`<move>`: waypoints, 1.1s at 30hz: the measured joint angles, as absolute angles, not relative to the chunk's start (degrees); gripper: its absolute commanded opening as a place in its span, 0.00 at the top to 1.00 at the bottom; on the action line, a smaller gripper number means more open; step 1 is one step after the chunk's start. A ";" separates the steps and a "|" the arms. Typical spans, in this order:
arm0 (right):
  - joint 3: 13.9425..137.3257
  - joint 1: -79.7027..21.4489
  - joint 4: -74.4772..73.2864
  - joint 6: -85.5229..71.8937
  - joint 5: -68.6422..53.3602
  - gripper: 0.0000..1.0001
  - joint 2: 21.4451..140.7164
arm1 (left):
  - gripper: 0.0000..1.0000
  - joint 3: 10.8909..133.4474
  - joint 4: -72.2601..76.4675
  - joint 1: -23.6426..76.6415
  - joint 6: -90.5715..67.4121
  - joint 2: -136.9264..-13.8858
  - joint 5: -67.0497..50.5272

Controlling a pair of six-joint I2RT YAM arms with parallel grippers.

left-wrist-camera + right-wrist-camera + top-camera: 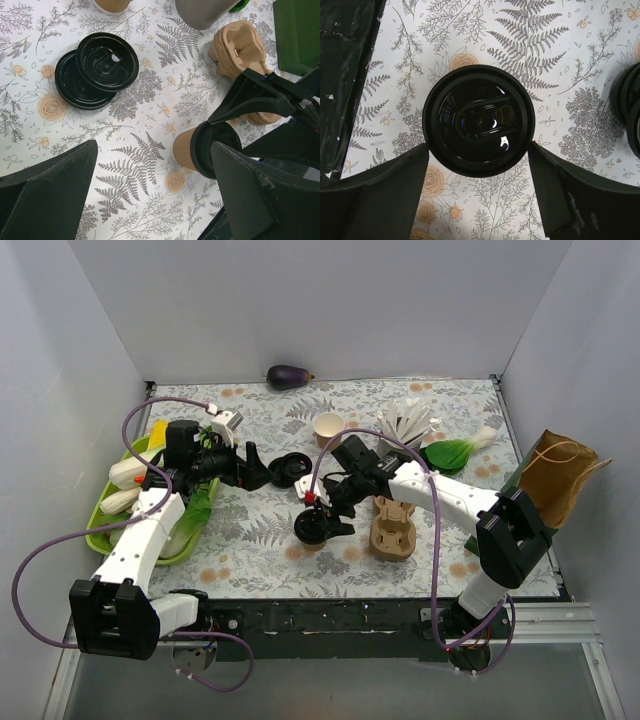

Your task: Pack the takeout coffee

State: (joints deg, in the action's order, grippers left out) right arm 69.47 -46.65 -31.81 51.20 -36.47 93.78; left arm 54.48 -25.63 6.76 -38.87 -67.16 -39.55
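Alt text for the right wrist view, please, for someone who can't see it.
A takeout coffee, seen from straight above as a round black lid, stands between the wide jaws of the right gripper; whether they touch it is unclear. It rests on a floral tablecloth, with loose black lids at the right edge.

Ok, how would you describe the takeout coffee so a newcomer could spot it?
On the floral-print table, look near the front centre, just left of the brown moulded-pulp cup carrier. There stands a small tan paper cup with a round black plastic lid. The other tan cup farther back has no lid, and the loose black lids have no cup beneath.
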 measured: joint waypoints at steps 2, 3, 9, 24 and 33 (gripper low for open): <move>69.84 -46.74 -31.77 51.20 -36.25 0.20 94.02 | 0.02 54.15 -25.32 6.52 -39.13 -67.11 -39.59; 69.97 -46.81 -31.83 51.22 -36.14 0.23 94.11 | 0.02 54.00 -25.23 6.44 -39.33 -67.07 -39.62; 70.00 -46.92 -31.86 50.76 -36.14 0.14 94.15 | 0.02 53.93 -24.56 5.52 -40.47 -67.09 -40.01; 73.63 -47.66 -31.73 47.40 -40.51 0.13 96.49 | 0.02 53.95 -22.13 2.04 -44.05 -68.90 -43.13; 74.37 -50.15 -31.22 46.74 -39.33 0.17 98.87 | 0.02 53.93 -20.80 2.02 -45.67 -68.88 -44.62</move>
State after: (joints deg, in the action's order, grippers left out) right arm 74.37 -50.15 -31.22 46.74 -39.33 98.87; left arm 53.93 -20.80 2.02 -45.67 -68.88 -44.62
